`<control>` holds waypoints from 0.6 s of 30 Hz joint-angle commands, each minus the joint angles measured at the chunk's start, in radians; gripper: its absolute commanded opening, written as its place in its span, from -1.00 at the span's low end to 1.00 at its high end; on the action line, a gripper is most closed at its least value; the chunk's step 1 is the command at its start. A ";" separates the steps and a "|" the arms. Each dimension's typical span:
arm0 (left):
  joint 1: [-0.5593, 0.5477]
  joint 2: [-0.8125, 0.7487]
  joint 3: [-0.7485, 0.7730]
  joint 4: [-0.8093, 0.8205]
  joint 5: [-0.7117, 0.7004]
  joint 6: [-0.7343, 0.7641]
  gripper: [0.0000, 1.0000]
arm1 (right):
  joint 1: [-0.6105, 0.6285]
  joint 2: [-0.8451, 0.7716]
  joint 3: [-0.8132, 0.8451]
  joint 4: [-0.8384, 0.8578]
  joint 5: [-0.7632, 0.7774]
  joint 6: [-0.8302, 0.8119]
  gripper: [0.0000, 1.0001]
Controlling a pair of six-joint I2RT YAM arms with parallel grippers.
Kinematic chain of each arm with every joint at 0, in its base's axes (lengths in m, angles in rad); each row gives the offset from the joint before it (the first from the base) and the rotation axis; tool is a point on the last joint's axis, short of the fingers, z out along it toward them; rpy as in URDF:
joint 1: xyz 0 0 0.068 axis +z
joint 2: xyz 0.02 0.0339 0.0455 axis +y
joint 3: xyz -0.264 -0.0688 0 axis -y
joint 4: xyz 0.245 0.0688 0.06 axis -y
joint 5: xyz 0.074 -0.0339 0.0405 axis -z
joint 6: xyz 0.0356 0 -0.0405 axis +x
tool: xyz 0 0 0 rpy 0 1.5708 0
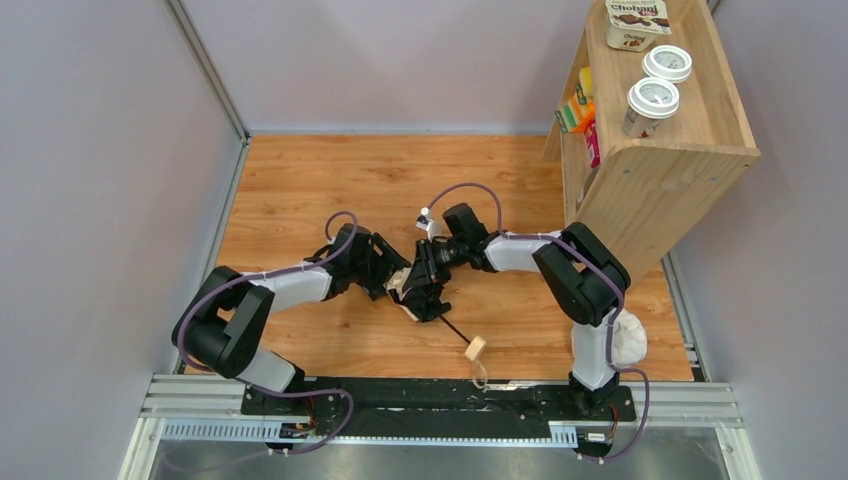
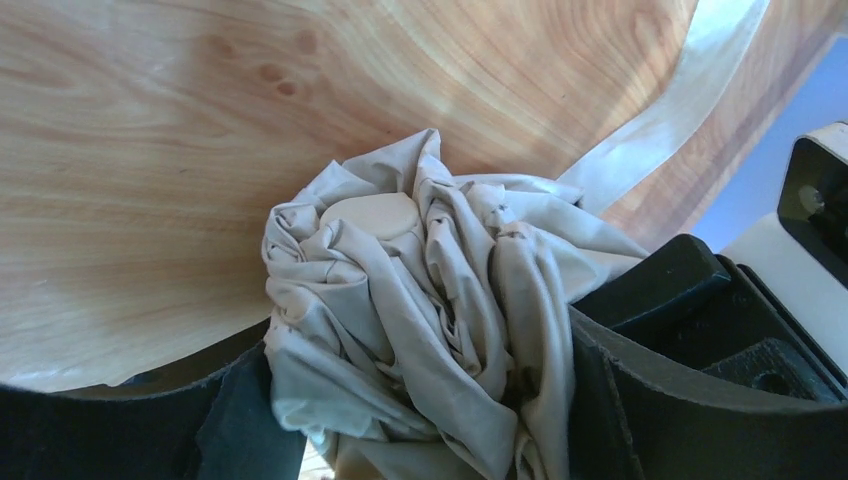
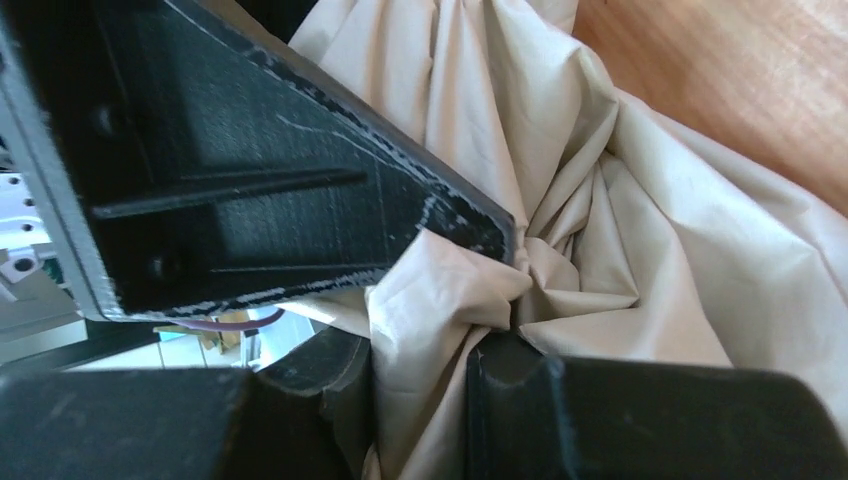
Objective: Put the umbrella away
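Left arm reaches in from its base toward table [image 1: 300, 180] centre. Left claw [image 1: 388, 278] is closing on the umbrella [image 1: 412, 300]. In the left wrist view the crumpled cream canopy [image 2: 420, 290] fills the whole gap, with a dark finger [image 2: 235, 420] on each side of the bundle. The fabric bulges out past the fingertips over the wood, with a flat round patch showing in the folds.

The umbrella lies mid-table, right between the two claws, which meet nose to nose over it. The canopy is mostly hidden under them from above. The thin dark shaft [image 1: 452, 328] sticks out toward the near edge and to the right, ending in the small wooden knob [image 1: 476, 348]. The knob rests on the table clear of both claws.

Right claw [image 1: 428, 272] comes in from the other side, also on the canopy. In the right wrist view one fold of cloth is pinched between the left and right fingers. The rest of the fabric spills away to the right of the pinch.

A white bag [image 1: 628, 340] sits just beside the right arm's lower link, well apart from the umbrella.

A wooden shelf [image 1: 690, 150] stands at the far right, with two lidded cups [image 1: 653, 105] and a Chobani box [image 1: 638, 15] on top.
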 commanded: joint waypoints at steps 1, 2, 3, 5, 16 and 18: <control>-0.037 0.088 -0.014 0.090 0.104 -0.047 0.60 | -0.007 -0.007 0.075 0.204 -0.112 0.050 -1.00; -0.037 0.095 -0.018 0.135 0.112 -0.050 0.53 | -0.005 -0.010 0.078 0.197 -0.117 0.030 -1.00; -0.039 0.100 -0.034 0.153 0.107 -0.059 0.37 | -0.002 -0.007 0.092 0.152 -0.126 -0.002 -1.00; -0.039 0.097 -0.069 0.231 0.091 -0.062 -0.28 | -0.005 -0.010 0.115 0.050 -0.105 -0.076 -1.00; -0.037 0.069 -0.072 0.195 -0.024 -0.042 -1.00 | 0.025 -0.131 0.191 -0.424 0.310 -0.373 0.24; -0.039 0.069 -0.069 0.179 -0.023 -0.050 -1.00 | 0.073 -0.191 0.175 -0.451 0.445 -0.439 0.60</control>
